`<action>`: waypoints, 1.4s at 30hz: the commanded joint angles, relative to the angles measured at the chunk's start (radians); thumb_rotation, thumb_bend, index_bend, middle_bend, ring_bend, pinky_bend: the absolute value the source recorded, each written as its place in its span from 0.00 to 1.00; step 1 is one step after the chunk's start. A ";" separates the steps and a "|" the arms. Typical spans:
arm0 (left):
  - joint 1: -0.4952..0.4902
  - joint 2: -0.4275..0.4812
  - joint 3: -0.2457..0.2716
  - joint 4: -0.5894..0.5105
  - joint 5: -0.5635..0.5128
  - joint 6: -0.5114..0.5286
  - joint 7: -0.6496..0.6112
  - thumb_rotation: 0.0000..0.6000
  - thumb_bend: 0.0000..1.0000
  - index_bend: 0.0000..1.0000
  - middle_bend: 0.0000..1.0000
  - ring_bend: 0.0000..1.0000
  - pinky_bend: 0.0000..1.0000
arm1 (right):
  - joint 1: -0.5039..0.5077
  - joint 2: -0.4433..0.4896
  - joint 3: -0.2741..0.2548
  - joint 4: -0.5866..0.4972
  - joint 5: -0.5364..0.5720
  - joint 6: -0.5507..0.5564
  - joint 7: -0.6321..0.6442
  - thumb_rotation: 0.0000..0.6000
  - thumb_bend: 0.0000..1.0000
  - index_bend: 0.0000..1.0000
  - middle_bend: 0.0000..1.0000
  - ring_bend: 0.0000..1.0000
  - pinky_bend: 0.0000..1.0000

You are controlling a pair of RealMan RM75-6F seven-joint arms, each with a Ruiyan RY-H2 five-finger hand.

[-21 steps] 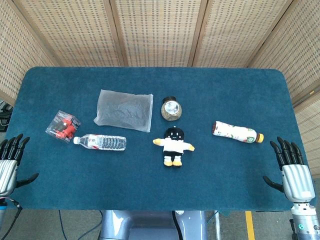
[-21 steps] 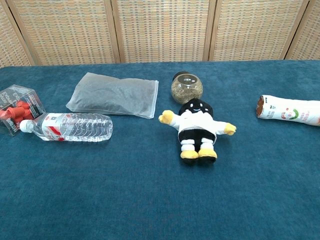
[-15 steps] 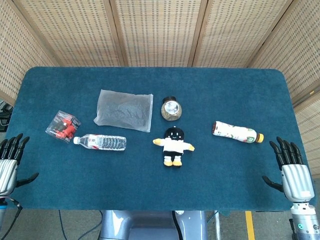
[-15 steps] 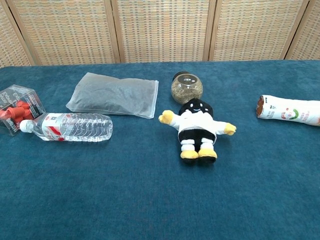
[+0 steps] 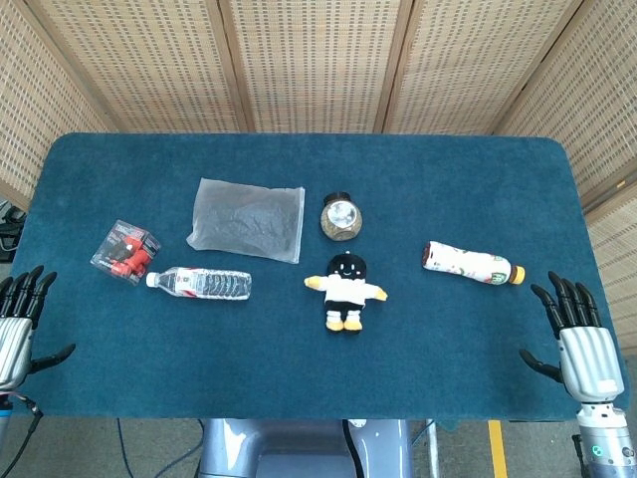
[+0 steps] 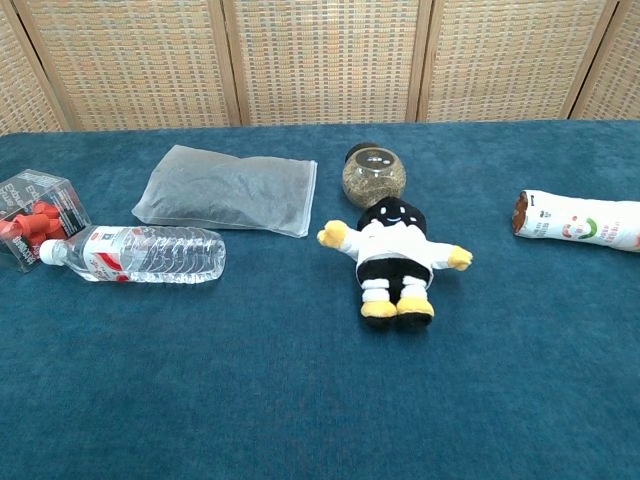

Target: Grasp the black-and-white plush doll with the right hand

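Doll: plush doll (image 5: 344, 291) lay mid-table, untouched.
Your right hand (image 5: 580, 344): fingers spread, empty, at the table's right front corner.

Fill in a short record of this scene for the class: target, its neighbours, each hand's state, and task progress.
target: black-and-white plush doll, lying on its back mid-table, untouched
behind doll: round glass jar, close to the doll's head
robot's right of doll: printed drink bottle, on its side
robot's left of doll: water bottle, clear bag, small box of red parts
right hand: open, at the table's near right corner, holding nothing
left hand: open, at the near left edge
progress: grasp not yet begun
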 commanded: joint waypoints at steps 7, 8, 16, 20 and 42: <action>0.004 0.003 0.000 -0.005 0.003 0.009 -0.001 1.00 0.07 0.00 0.00 0.00 0.00 | 0.002 -0.003 -0.005 0.003 0.000 -0.010 -0.004 1.00 0.12 0.17 0.00 0.00 0.05; 0.005 0.003 0.000 -0.005 0.003 0.010 -0.002 1.00 0.07 0.00 0.00 0.00 0.00 | 0.005 -0.003 -0.003 -0.001 -0.002 -0.011 -0.004 1.00 0.12 0.18 0.00 0.00 0.05; 0.006 0.005 -0.004 -0.004 -0.003 0.011 -0.008 1.00 0.07 0.00 0.00 0.00 0.00 | 0.054 0.001 0.020 -0.044 0.024 -0.083 -0.003 1.00 0.12 0.21 0.00 0.00 0.06; 0.007 0.005 -0.006 -0.003 -0.004 0.013 -0.008 1.00 0.07 0.00 0.00 0.00 0.00 | 0.080 0.000 0.040 -0.064 0.047 -0.118 -0.025 1.00 0.12 0.25 0.00 0.00 0.07; -0.001 0.004 -0.006 0.011 -0.007 -0.007 -0.040 1.00 0.07 0.00 0.00 0.00 0.00 | 0.328 -0.241 0.163 -0.100 0.319 -0.381 -0.330 1.00 0.33 0.39 0.08 0.00 0.15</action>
